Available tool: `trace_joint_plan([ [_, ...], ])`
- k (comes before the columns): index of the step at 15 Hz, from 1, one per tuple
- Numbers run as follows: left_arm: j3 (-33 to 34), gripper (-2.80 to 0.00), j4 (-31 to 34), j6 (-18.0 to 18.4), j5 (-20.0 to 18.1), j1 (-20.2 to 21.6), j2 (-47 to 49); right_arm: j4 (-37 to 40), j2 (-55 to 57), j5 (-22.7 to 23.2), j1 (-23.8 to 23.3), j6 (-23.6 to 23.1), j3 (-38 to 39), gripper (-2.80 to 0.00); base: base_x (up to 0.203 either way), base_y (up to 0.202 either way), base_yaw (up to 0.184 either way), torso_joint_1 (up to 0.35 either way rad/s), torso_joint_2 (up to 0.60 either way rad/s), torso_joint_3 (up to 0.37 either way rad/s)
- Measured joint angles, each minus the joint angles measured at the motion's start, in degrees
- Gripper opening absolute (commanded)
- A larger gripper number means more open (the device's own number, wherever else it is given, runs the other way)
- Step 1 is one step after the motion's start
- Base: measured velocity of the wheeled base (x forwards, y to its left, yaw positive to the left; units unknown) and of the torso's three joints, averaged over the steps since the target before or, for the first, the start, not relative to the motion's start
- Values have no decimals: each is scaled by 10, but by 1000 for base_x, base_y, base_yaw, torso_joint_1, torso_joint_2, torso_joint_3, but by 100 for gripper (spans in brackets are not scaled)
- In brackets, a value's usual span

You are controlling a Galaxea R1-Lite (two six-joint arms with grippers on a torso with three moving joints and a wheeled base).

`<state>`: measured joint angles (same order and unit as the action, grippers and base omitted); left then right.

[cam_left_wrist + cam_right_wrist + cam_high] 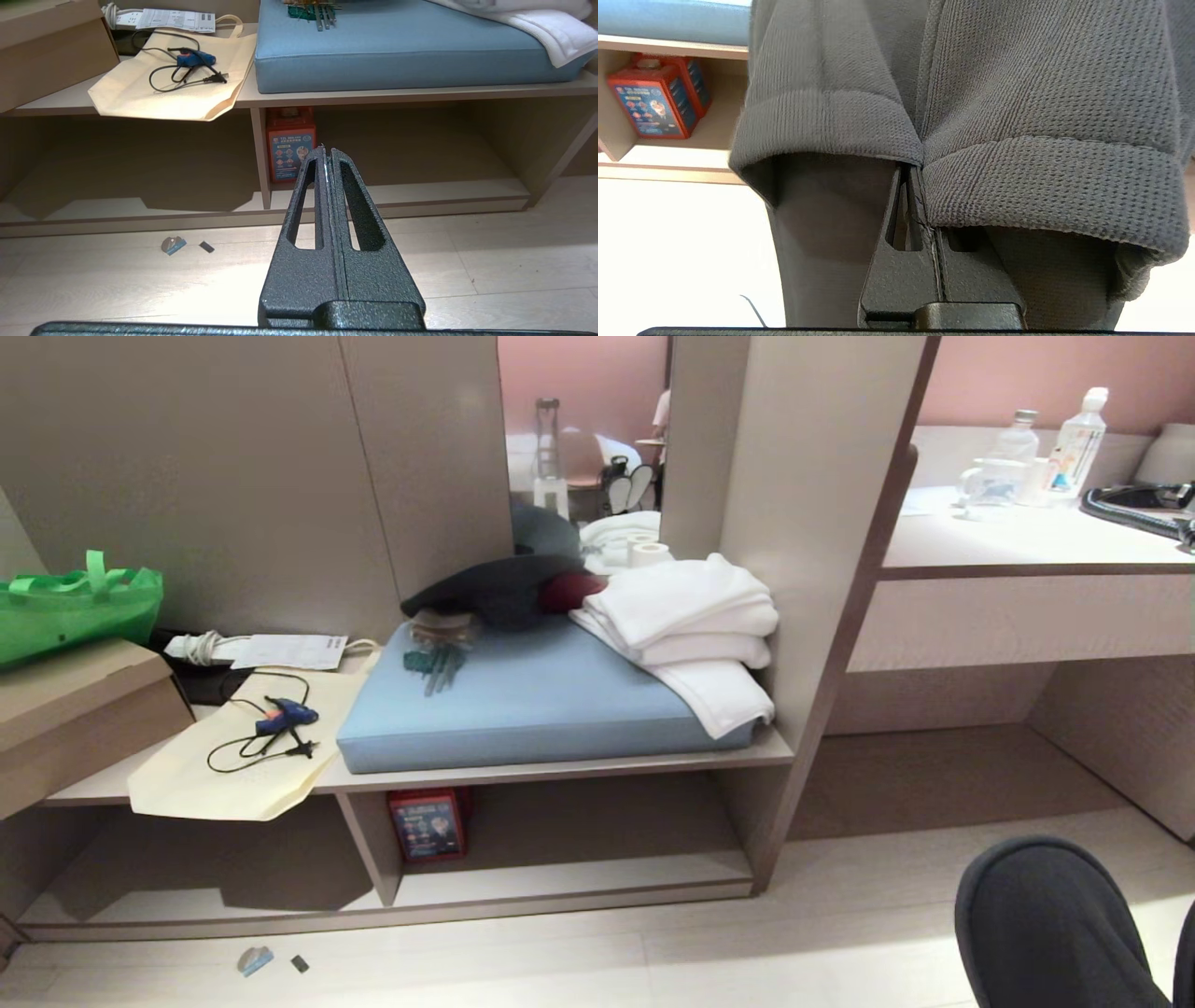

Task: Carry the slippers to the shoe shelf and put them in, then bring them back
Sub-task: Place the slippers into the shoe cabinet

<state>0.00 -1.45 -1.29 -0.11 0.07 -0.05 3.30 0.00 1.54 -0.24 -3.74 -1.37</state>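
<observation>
left pincer point(327, 151) is empty, both fingers pressed flat together, pointing mostly down in front of the shoe shelf point(420, 191), tips hanging above the floor point(490, 261) a bit short of it. off to its left side on the floor sit two small scraps point(174, 244). past the tips is one red and blue box point(290, 144) standing in the shelf against the one vertical divider point(259, 158), so two open cubbies, one each side. above the tips, on the bench board: one blue cushion point(397, 51), one cream tote bag point(177, 93) to the left with one blue glue gun point(196, 59) and its black cord on it, and one cardboard box point(51, 56) further left.

right pincer point(920, 186) is clamped shut on the slippers point(1017, 116). there are two of them, dark grey knit, pinched side by side where their opening hems meet, one draped either side of the fingers and hanging in the air, not in the shelf. past them to the left you get the same red box point(651, 105) in the cubby.

from the head camera only a dark slipper toe point(1046, 924) shows in the lower right corner, well apart from the shoe shelf point(579, 882). also one green bag point(79, 602), a stack of white towels point(691, 625) (can't count the layers for sure), one dark bundle of clothing point(504, 588), and two clear bottles point(1074, 443) on the desk counter point(1018, 541) at far right.
</observation>
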Motion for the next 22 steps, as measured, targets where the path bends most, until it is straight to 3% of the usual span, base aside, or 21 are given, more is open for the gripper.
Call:
trace_joint_plan([
  [22,0,-280,0,-1,0,0,0,0,0,-1,0,-7,0,-280,0,0,0,4,4,-175],
])
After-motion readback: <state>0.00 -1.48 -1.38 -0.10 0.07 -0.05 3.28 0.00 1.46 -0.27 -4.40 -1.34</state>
